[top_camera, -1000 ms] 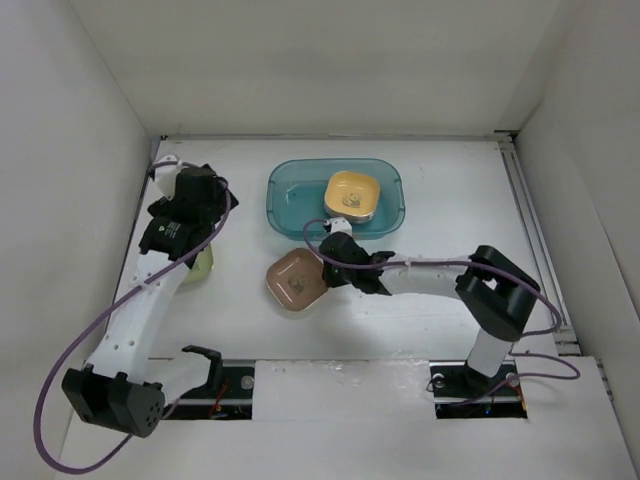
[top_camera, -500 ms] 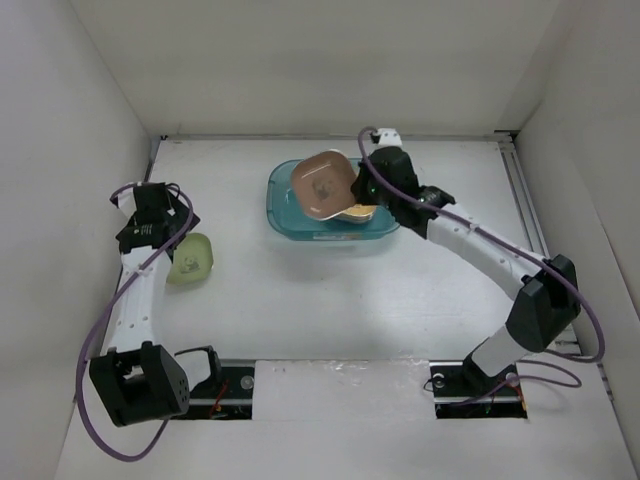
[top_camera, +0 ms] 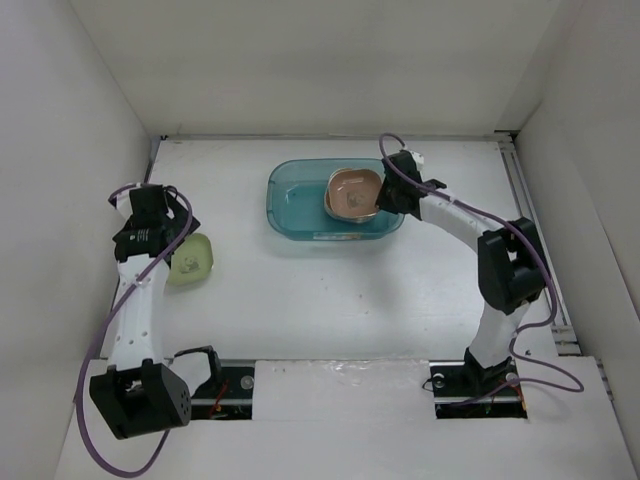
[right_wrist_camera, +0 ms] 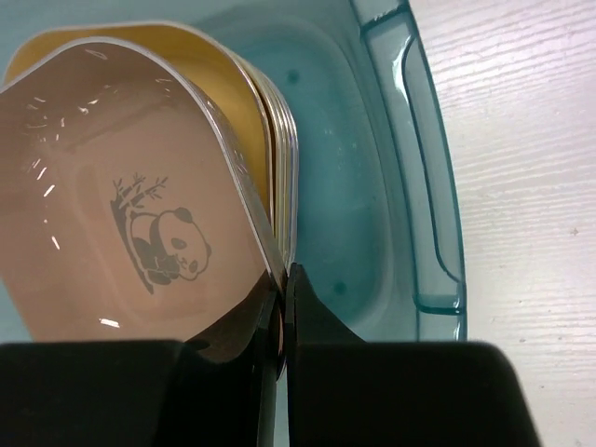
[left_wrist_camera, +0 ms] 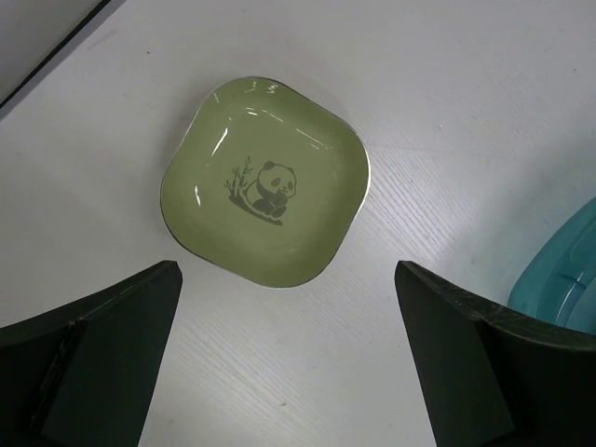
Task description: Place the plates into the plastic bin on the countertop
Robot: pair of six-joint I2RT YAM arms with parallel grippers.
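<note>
Pinching the brown plate (right_wrist_camera: 130,233) inside the bin (right_wrist_camera: 428,177), your right jaws were clenched; your left jaws hung released over the green plate (left_wrist_camera: 265,191).

1. A plain white back wall (top_camera: 320,60) stands across the far side of the enclosure.
2. A plain white left wall (top_camera: 60,150) and a plain white right wall (top_camera: 590,130) meet it at the far corners.
3. A thin grooved silver metal rail (top_camera: 528,215) runs along the foot of the right wall, from far to near.
4. A narrow dark seam strip (top_camera: 330,135) lines the foot of the back wall.
5. A flat white front panel (top_camera: 340,410) lies across the near side, with a dark rectangular left cut-out (top_camera: 235,383) and a dark rectangular right cut-out (top_camera: 445,400).
</note>
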